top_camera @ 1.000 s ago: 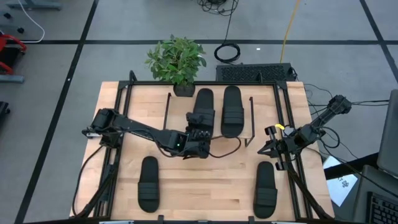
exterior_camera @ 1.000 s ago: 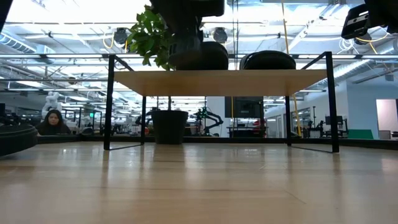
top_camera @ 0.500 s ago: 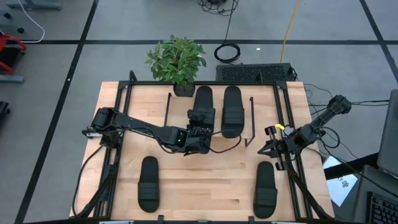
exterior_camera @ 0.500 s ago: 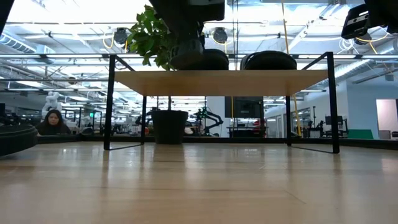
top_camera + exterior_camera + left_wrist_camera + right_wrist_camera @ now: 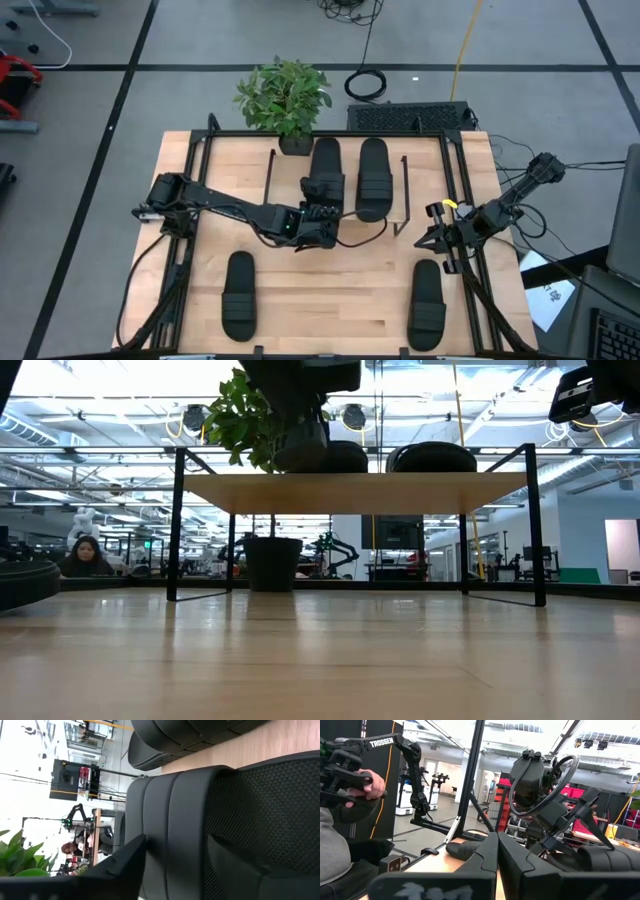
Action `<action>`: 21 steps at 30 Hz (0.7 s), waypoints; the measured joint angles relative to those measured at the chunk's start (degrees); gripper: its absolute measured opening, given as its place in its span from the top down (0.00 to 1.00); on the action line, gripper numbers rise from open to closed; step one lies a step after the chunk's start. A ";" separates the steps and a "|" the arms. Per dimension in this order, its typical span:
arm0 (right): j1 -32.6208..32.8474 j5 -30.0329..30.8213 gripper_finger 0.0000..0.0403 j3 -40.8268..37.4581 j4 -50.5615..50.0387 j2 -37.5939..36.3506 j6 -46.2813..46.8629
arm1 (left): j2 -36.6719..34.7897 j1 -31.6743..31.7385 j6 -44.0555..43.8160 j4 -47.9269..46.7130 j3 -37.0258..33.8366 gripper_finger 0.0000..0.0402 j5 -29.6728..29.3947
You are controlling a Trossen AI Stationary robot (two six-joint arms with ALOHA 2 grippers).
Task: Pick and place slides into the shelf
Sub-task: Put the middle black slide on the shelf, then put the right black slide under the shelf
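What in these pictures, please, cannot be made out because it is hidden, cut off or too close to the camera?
- High view: the left gripper covers the near end of one slide on the shelf, so whether it touches is unclear.
- Low view: both arms are cut off by the top edge.
- Left wrist view: the slide fills much of the frame, hiding part of the shelf.
- Right wrist view: the shut right gripper hides the table.

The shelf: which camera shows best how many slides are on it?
The high view: the shelf carries two slides side by side. The low view shows only its board edge and their ends; the left wrist view shows one strap up close.
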 joint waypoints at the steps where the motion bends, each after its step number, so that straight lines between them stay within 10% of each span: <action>1: -0.01 0.00 1.00 0.00 0.00 0.00 0.00 | 0.00 0.00 0.06 0.03 0.00 0.40 -0.26; 21: 0.01 0.00 1.00 0.02 0.02 -0.01 0.00 | -0.18 -5.61 13.32 7.33 -0.07 0.32 -12.81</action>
